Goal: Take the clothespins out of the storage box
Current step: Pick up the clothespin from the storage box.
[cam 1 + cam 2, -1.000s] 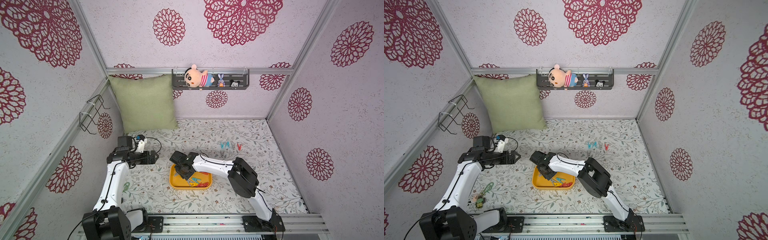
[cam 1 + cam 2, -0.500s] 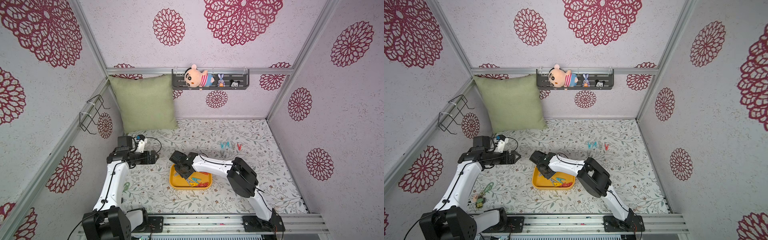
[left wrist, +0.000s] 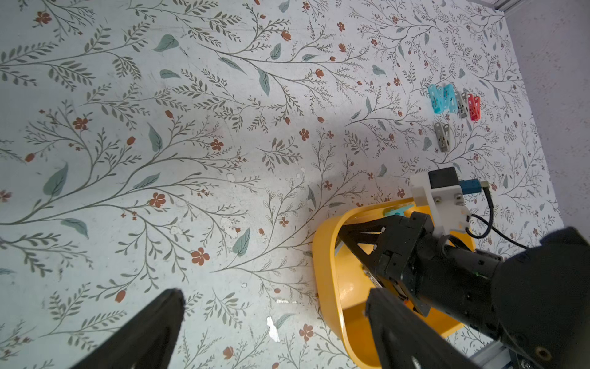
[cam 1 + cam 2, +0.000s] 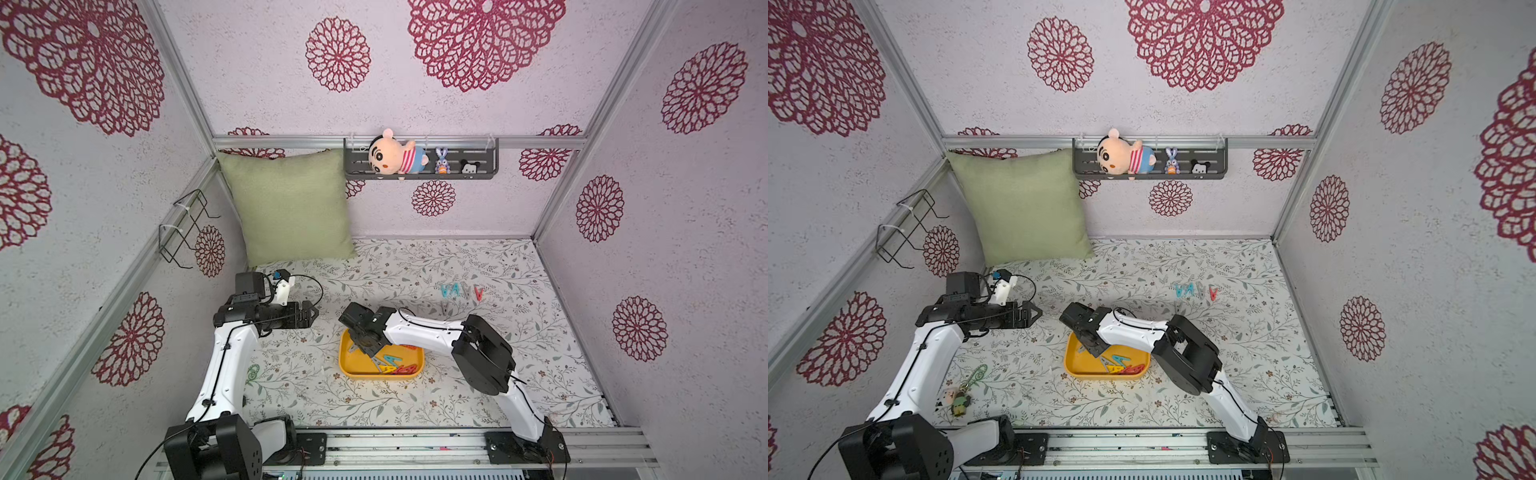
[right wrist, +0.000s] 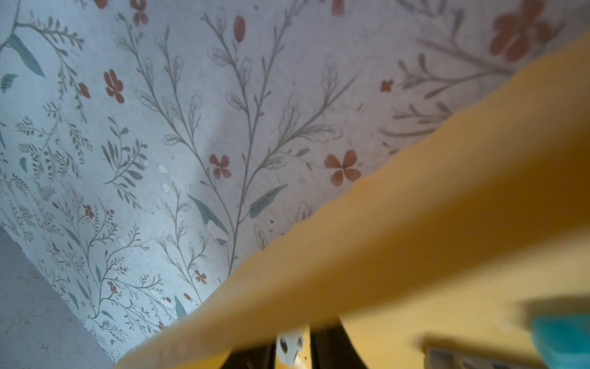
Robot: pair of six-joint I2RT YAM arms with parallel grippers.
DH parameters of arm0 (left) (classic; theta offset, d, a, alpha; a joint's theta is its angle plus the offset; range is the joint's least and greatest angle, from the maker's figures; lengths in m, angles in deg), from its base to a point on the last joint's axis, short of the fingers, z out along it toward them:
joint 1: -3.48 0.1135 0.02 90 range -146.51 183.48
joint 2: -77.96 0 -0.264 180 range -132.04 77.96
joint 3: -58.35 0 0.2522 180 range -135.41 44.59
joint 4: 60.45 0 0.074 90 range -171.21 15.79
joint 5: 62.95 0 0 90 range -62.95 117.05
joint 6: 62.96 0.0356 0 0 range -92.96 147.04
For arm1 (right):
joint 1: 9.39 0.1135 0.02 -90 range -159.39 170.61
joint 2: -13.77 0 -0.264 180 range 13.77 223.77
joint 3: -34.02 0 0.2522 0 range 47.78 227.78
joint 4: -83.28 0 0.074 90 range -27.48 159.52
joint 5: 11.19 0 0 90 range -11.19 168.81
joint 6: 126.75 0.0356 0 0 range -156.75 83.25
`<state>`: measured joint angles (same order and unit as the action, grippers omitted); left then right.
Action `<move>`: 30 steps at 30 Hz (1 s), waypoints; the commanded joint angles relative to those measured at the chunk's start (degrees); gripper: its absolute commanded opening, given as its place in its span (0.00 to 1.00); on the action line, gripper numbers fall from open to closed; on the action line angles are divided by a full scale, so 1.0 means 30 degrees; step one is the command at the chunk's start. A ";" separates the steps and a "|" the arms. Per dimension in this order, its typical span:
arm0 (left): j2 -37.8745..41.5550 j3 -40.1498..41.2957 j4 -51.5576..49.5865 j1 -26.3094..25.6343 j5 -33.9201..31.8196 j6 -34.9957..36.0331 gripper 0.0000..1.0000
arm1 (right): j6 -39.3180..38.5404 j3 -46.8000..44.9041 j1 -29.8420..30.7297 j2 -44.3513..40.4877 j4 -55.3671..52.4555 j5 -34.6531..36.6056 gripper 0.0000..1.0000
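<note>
The yellow storage box [image 4: 345, 365] [image 4: 1073, 365] lies at the front middle of the table, with several clothespins [image 4: 395, 365] [image 4: 1121, 365] heaped at its right end. My right gripper [image 4: 365, 347] [image 4: 1094, 349] reaches down into the box's left half. In the right wrist view it [image 5: 290, 351] is part open around a pale grey clothespin [image 5: 289, 343] just behind the box wall [image 5: 415, 239]. Several more clothespins [image 4: 459, 291] [image 3: 447, 100] lie on the table at the back right. My left gripper [image 4: 313, 316] [image 3: 274, 297] hovers open and empty, left of the box.
A green pillow [image 4: 291, 208] leans in the back left corner. A dark shelf with toys [image 4: 419, 164] hangs on the back wall and a wire rack [image 4: 183, 228] on the left wall. A keychain toy [image 4: 961, 399] lies near the left arm's base.
</note>
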<state>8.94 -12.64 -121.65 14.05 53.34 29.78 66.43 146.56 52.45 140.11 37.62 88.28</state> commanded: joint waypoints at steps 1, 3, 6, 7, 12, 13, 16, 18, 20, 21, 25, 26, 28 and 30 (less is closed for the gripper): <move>0.0036 -0.0345 0.0286 0.0210 0.0219 0.0052 0.97 | 0.0684 -0.0349 0.0181 0.0474 -0.0578 -0.0404 0.23; 0.0035 -0.0343 0.0303 0.0207 0.0204 0.0052 0.97 | 0.0683 -0.0436 0.0241 0.0504 -0.0521 -0.0507 0.23; 0.0035 -0.0346 0.0298 0.0216 0.0204 0.0052 0.97 | 0.0679 -0.0466 0.0334 0.0483 -0.0638 -0.0537 0.22; 0.0035 -0.0339 0.0300 0.0227 0.0191 0.0045 0.97 | 0.0677 -0.0444 0.0361 0.0483 -0.0699 -0.0529 0.23; 0.0065 -0.0346 0.0321 0.0226 0.0147 0.0045 0.97 | 0.0680 -0.0461 0.0581 0.0437 -0.1048 -0.0610 0.22; 0.0050 -0.0346 0.0318 0.0227 0.0149 0.0052 0.97 | 0.0703 -0.0545 0.0633 0.0426 -0.1016 -0.0609 0.22; 0.0076 -0.0346 0.0315 0.0214 0.0145 0.0038 0.98 | 0.0739 -0.1064 0.0630 0.0337 -0.0432 -0.0740 0.22; 0.0090 -0.0345 0.0300 0.0213 0.0145 0.0051 0.97 | 0.0826 -0.1376 0.0644 0.0305 -0.0183 -0.0814 0.22; 0.0092 -0.0346 0.0300 0.0221 0.0145 0.0052 0.97 | 0.0852 -0.1534 0.0626 0.0292 -0.0121 -0.0873 0.22; 0.0094 -0.0346 0.0288 0.0215 0.0145 0.0038 0.97 | 0.0894 -0.1612 0.0637 0.0307 -0.0068 -0.0899 0.22; 0.0065 -0.0346 0.0342 0.0203 0.0145 0.0050 0.97 | 0.0911 -0.1745 0.0639 0.0263 -0.0069 -0.0906 0.20; 0.0065 -0.0346 0.0342 0.0210 0.0122 0.0052 0.97 | 0.0913 -0.1742 0.0643 0.0249 -0.0087 -0.0903 0.19; 0.0065 -0.0346 0.0337 0.0206 0.0113 0.0036 0.97 | 0.0890 -0.1676 0.0679 0.0219 -0.0118 -0.0909 0.16; 0.0070 -0.0346 0.0332 0.0201 0.0087 0.0052 0.97 | 0.0852 -0.1660 0.0688 0.0161 -0.0140 -0.0911 0.12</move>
<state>8.94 -12.64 -121.65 14.05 53.29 29.78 66.36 143.48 53.57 139.96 42.47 90.47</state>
